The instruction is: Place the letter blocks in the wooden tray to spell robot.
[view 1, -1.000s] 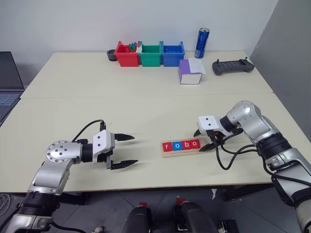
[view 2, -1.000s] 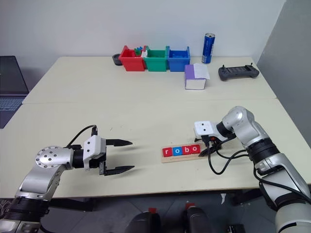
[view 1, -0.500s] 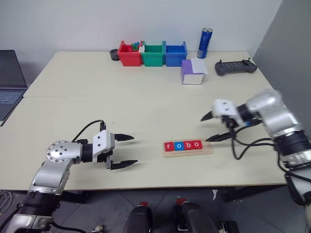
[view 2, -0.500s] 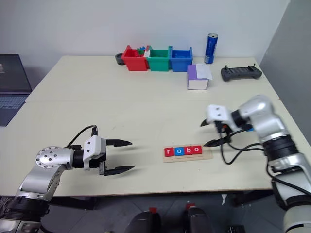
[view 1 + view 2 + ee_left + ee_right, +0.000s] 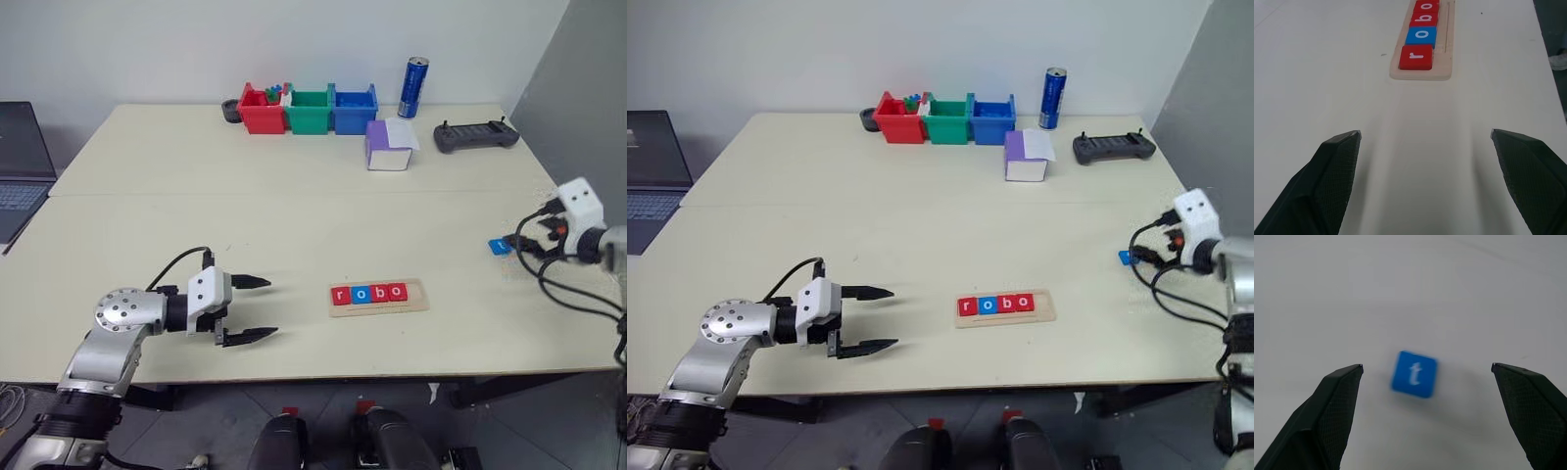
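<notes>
Black fingers of the right gripper [image 5: 1425,416] are standing wide apart, pointing at the blue t block [image 5: 1414,374] lying free on the table [image 5: 294,215]. Left of that block, the wooden tray [image 5: 415,298] is holding r, o, b, o. Left gripper [image 5: 257,308] is gaping, empty.

Left gripper [image 5: 257,309] hovers left of the wooden tray [image 5: 415,297], fingers spread wide and pointing toward it — right gripper [image 5: 1425,416] well right of it, likewise spread.
</notes>
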Robot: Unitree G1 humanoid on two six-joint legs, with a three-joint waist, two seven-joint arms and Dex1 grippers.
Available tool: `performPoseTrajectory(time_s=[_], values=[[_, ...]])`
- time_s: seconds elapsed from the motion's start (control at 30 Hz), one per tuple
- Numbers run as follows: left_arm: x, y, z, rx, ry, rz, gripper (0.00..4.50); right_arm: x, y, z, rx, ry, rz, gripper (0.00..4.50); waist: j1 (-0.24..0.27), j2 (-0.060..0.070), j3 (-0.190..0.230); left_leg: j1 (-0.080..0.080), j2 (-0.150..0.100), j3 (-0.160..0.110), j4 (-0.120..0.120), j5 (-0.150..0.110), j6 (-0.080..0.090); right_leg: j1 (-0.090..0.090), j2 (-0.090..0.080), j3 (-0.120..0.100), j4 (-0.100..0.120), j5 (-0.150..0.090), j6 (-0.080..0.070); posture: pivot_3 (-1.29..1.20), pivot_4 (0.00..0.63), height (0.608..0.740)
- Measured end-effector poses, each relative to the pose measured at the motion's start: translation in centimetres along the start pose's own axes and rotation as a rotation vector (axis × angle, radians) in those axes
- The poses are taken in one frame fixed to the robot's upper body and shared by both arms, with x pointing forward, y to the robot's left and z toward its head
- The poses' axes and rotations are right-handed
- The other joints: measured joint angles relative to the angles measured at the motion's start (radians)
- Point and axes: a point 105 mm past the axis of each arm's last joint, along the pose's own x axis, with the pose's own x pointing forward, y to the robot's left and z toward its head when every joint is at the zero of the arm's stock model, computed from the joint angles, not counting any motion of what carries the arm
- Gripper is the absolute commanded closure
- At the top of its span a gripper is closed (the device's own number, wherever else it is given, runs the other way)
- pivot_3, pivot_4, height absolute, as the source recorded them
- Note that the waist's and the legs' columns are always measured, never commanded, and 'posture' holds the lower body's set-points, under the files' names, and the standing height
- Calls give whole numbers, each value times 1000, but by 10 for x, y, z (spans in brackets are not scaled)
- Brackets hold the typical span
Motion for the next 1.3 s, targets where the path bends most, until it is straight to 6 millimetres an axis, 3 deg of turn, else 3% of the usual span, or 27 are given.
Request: performPoseTrajectory(time_s=[0.23, 0.53, 0.8, 1.0, 1.13, 1.3], values=[[3, 1, -1, -3, 0, -28, 0, 0, -25, 24, 97, -22, -174, 25, -12, 0, 0, 0, 0, 0, -1, 0, 0, 0, 0, 0, -1, 0, 1, 0, 150, 740], [2, 2, -3, -2, -3, -32, 0, 27, -21, -12, 179, 63, -184, 25, -14, 0, 0, 0, -1, 0, -1, 0, 0, 0, 0, 1, -1, 0, 1, 0, 150, 740], [2, 0, -5, -8, -1, -38, 0, 44, -14, -4, 158, 16, -153, 25, -18, 0, 0, 0, 0, 1, -1, 0, 0, 0, 1, 2, -1, 0, 1, 0, 150, 740], [2, -1, -6, -9, -1, -36, 0, 49, -8, -9, 160, 38, -131, 25, -16, 0, 0, 0, -1, 1, -1, 0, 0, 0, 1, 2, -1, 0, 1, 0, 150, 740], [2, -1, -7, -9, 0, -31, 0, 51, -5, -8, 169, 41, -126, 876, -16, 0, -1, 0, 0, 1, -1, 0, 0, 0, 1, 2, 0, 0, 1, 0, 150, 740], [3, 1, -4, -1, -3, -30, 0, 48, 3, -5, 149, 62, -115, 2653, -14, 0, -1, 0, -1, 1, -1, 0, 0, 0, 1, 2, -1, 0, 1, 0, 150, 740]])
